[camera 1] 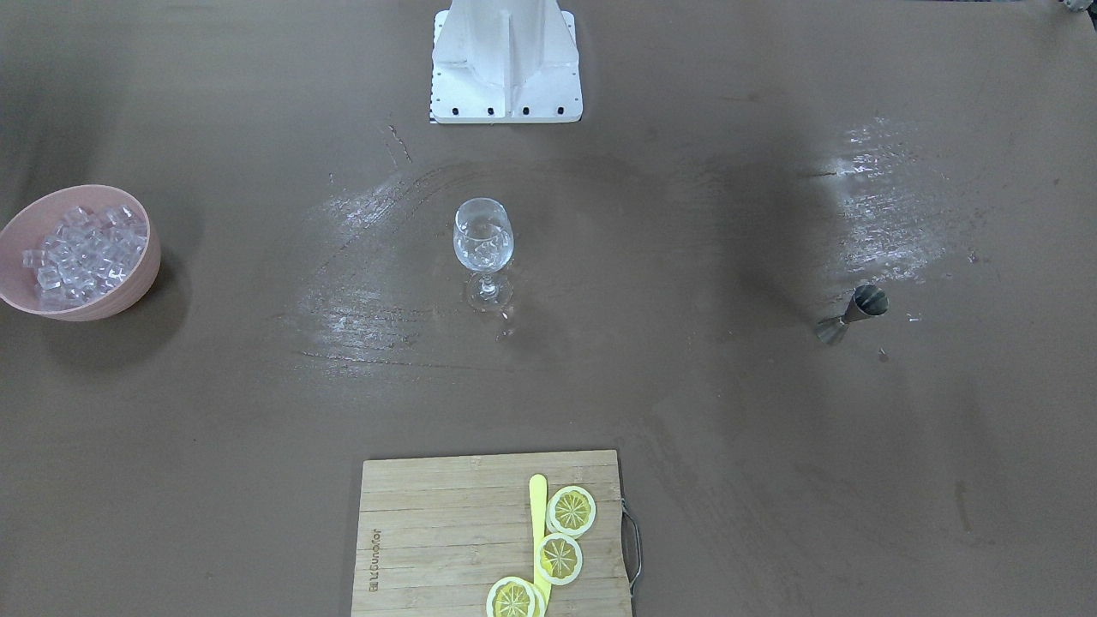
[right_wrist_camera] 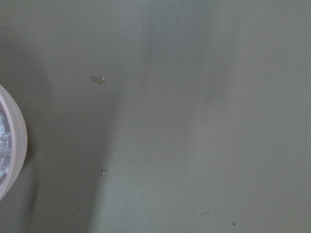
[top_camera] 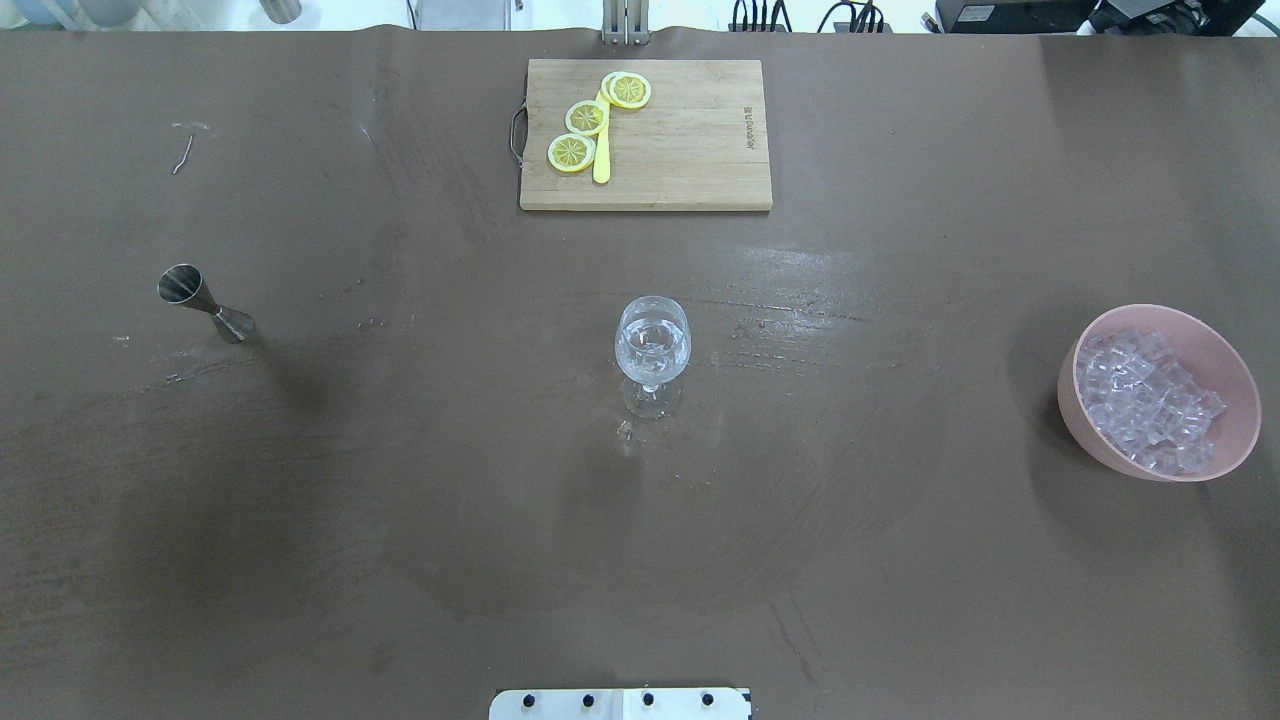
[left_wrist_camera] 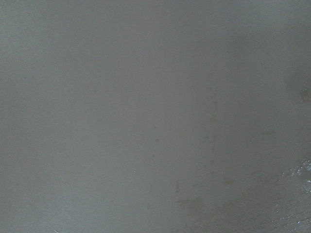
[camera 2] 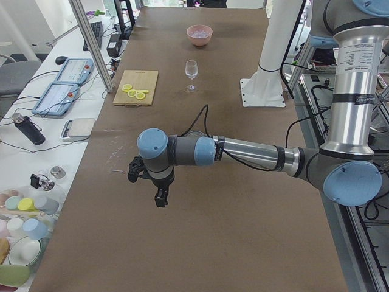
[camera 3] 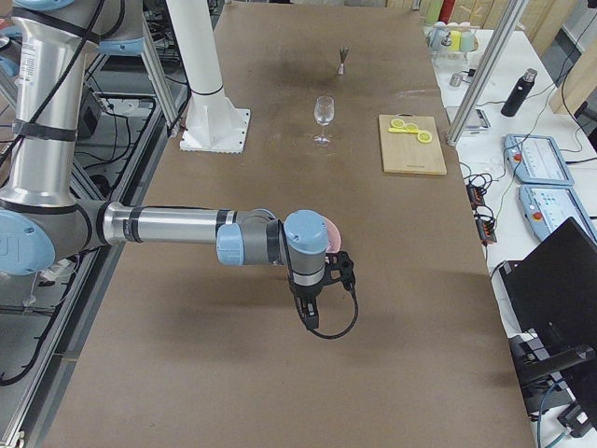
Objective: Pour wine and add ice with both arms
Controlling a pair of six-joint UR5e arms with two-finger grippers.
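Note:
A clear wine glass (top_camera: 652,345) stands at the table's middle and also shows in the front view (camera 1: 484,240); clear cubes glint in its bowl. The ice (top_camera: 1150,400) fills a pink bowl (top_camera: 1075,400) at the right side, seen in the front view as ice (camera 1: 81,253) in the bowl (camera 1: 128,296). My left gripper (camera 2: 160,202) points down over bare table, far from the glass. My right gripper (camera 3: 308,319) hangs beside the bowl, whose rim (right_wrist_camera: 17,145) edges its wrist view. I cannot tell whether either gripper is open or shut. No wine bottle shows.
A steel jigger (top_camera: 205,303) stands at the left side. A wooden cutting board (top_camera: 690,150) with lemon slices (top_camera: 587,117) and a yellow knife (top_camera: 601,160) lies at the far edge. The white robot base (camera 1: 506,64) sits at the near edge.

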